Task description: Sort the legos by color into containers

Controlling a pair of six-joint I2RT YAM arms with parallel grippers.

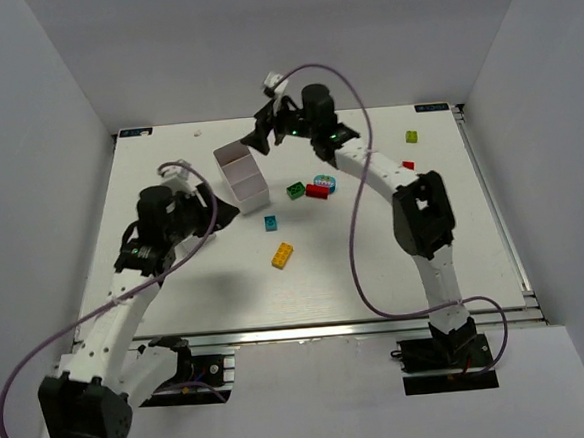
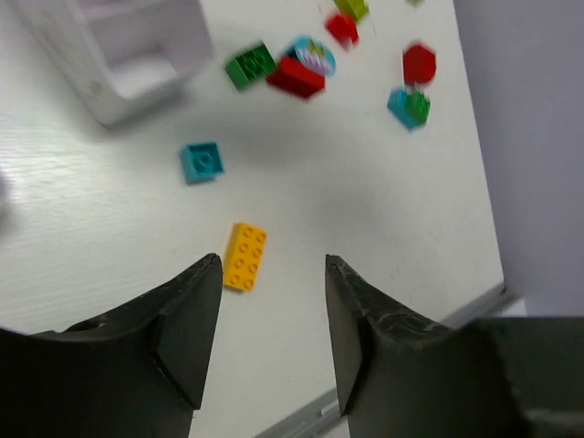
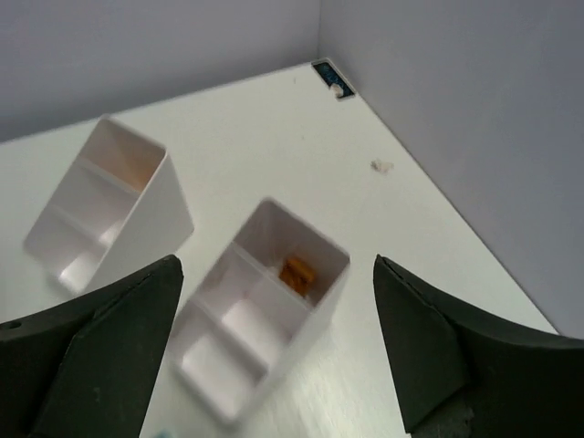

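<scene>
The left hand [image 2: 274, 265] hangs partly open and empty above the tabletop [image 2: 365, 210], with a yellow brick [image 2: 245, 256] just ahead. Beyond lie a teal brick [image 2: 201, 161], then a green brick [image 2: 250, 66] beside a red brick [image 2: 295, 77]. Farther back, the right hand [image 3: 274, 265] is spread and also empty. It hovers over a bin [image 3: 310, 319] with a brown brick [image 3: 297, 272] in its far compartment.

We see a white table [image 2: 383, 210] with a fine wood-like grain and a dull sheen. The bins [image 3: 315, 315] are thin white plastic, smooth and slightly glossy. The bricks [image 2: 245, 256] are shiny moulded plastic. On the left gripper [image 2: 274, 292] the fingers [image 2: 182, 333] look black, matt and faintly rough. The front rail [image 1: 310, 330] is bare metal.
</scene>
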